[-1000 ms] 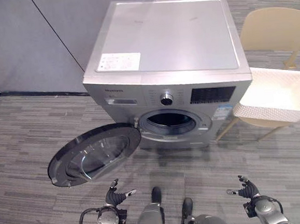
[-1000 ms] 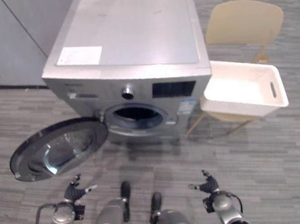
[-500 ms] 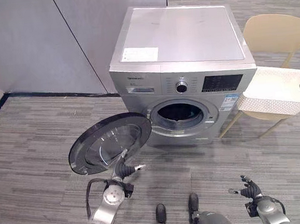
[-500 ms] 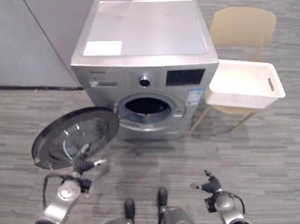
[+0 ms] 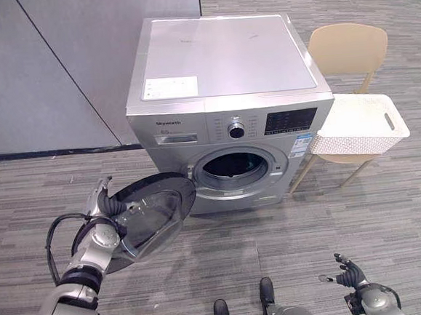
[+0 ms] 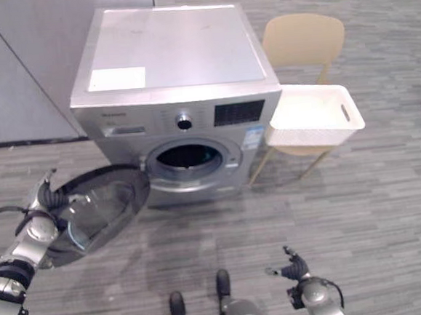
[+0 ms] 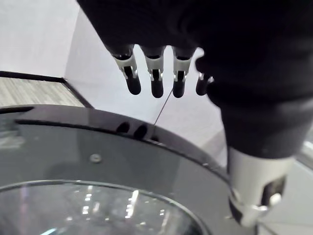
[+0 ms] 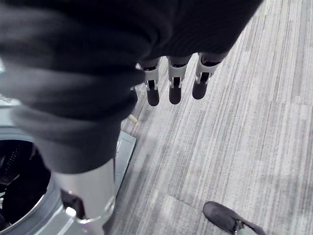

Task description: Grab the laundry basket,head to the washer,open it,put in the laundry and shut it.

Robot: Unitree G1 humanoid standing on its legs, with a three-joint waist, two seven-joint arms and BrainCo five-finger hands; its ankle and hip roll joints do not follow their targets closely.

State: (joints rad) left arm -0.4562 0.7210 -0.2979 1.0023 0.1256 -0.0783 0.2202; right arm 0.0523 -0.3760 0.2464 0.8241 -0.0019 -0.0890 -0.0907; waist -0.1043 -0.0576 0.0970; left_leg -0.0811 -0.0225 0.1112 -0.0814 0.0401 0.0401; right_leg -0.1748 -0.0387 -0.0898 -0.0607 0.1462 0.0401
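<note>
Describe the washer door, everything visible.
The washer door is round, with a dark rim around a clear, bulging glass window that reflects light. It stands swung wide open, hinged at the left of the washer's round opening, its inner face tilted upward over the grey striped floor. The left hand is at its far outer edge with fingers straight; the left wrist view shows them just past the rim, and actual contact is not clear. Nothing else touches the door.

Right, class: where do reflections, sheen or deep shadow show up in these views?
Left eye view: the washer's top has a soft sheen, its drum opening is dark, and the door glass beside the left hand shows pale reflections. Left wrist view: small bright glints on that glass.
</note>
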